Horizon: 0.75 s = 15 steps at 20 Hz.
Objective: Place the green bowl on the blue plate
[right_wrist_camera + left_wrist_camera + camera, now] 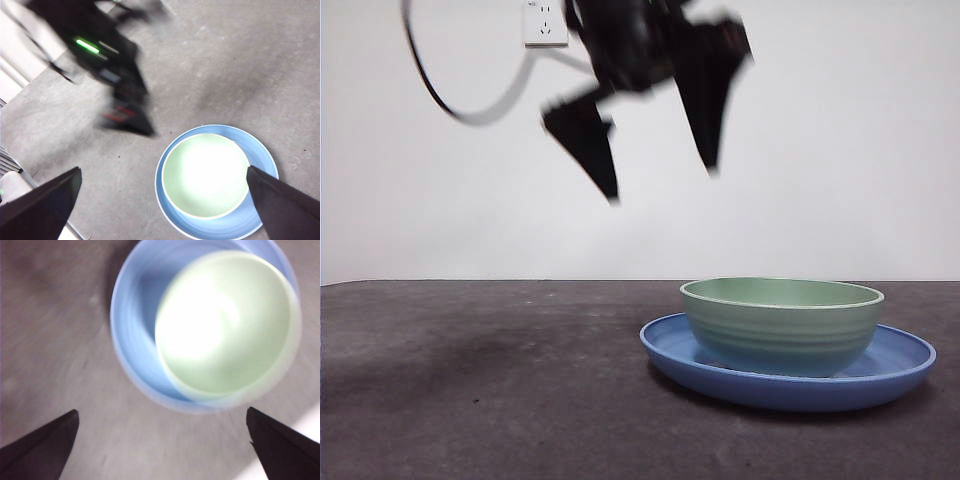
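The green bowl (pixel 780 325) sits upright in the blue plate (pixel 905 362) on the dark table, right of centre. My left gripper (pixel 663 185) hangs open and empty, high above the table and up-left of the bowl, blurred by motion. In the left wrist view the bowl (pixel 225 322) lies in the plate (pixel 132 315) beyond the wide-open jaws of the left gripper (pixel 161 411). My right gripper (pixel 163 169) is open and empty, high over the bowl (pixel 205 175) and plate (pixel 225 227). The right wrist view also shows the left arm (pixel 115 75), blurred.
A dark grey table top (pixel 480 380) stretches to the left of the plate. A white wall with a socket (pixel 545 22) stands behind it, and a black cable (pixel 470 112) loops from the left arm. The table's edge (pixel 30 75) shows in the right wrist view.
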### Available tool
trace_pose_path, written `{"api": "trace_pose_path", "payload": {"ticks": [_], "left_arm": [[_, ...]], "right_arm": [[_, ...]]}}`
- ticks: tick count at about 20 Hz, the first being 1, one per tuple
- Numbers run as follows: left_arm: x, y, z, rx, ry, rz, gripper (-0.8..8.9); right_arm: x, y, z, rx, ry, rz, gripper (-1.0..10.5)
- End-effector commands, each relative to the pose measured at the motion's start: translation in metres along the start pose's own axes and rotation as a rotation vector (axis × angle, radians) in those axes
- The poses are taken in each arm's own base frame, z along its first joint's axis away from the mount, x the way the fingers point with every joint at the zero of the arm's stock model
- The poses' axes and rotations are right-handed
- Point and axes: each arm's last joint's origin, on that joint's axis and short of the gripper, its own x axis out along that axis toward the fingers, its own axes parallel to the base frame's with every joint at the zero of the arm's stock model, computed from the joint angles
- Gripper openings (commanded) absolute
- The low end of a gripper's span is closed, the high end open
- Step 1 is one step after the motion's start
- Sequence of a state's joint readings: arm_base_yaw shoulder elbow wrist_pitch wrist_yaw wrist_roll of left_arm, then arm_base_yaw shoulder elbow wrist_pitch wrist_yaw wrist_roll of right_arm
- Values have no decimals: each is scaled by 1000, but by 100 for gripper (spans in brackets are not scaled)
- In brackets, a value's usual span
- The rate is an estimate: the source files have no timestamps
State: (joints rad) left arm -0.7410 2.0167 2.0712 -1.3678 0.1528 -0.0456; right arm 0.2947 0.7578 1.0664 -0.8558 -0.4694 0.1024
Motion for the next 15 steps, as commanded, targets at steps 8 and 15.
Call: {"api": "trace_pose_path", "payload": {"ticks": [8, 15], "left_arm": [[-130, -2, -91, 85, -320, 16, 734], [-117, 16, -198, 96, -533, 78, 734]], "right_arm": [[-1, 2, 4, -9, -13, 7, 586], [-1, 2, 4, -16, -14, 7, 586]]}}
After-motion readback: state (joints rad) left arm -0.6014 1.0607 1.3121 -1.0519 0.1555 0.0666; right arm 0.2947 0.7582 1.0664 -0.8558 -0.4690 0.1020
